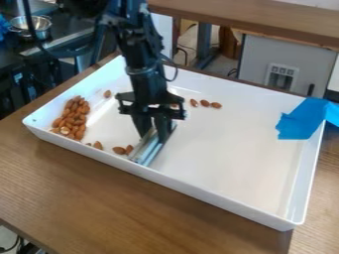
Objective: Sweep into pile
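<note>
My gripper (155, 138) hangs down over the left-centre part of the white tray (225, 149), shut on a metallic, bluish-silver bar-like sweeping tool (151, 148). The tool stands on the tray floor, its near end close to the front wall. A pile of almonds (71, 118) lies in the tray's left corner. Just left of the tool are a few loose almonds (119, 150), with another almond (98, 145) nearer the pile. Behind and right of the gripper lie several almonds (204, 103), one partly hidden by it. A single almond (107, 94) rests near the back left.
Blue tape (303, 119) covers the tray's right rim and hangs inside. The tray stands on a wooden table (132, 208), its walls raised on all sides. A metal pot (31, 27) is at the upper left, beyond the table.
</note>
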`<state>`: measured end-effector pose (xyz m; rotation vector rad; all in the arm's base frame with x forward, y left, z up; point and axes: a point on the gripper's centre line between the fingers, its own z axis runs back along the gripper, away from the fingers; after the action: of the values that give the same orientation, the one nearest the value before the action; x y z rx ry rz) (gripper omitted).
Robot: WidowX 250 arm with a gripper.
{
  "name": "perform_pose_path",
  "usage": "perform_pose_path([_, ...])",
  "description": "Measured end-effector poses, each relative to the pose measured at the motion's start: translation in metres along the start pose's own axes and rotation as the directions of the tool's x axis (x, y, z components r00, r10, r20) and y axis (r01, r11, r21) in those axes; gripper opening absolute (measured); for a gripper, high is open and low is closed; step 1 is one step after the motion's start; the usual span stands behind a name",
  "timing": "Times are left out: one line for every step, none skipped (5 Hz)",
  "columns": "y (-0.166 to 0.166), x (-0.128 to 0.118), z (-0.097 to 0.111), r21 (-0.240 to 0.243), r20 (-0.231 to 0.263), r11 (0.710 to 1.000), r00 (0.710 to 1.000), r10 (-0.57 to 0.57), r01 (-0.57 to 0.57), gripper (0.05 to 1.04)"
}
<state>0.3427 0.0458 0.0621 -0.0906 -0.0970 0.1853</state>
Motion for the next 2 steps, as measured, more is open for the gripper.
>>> perform_pose_path([0.035, 0.001, 0.005, 0.009, 0.008, 1.0, 1.0, 0.029, -0.029, 0.37])
perform_pose_path([0.056, 0.002, 0.005, 0.022, 0.032, 1.0, 0.999, 0.016, -0.016, 0.37])
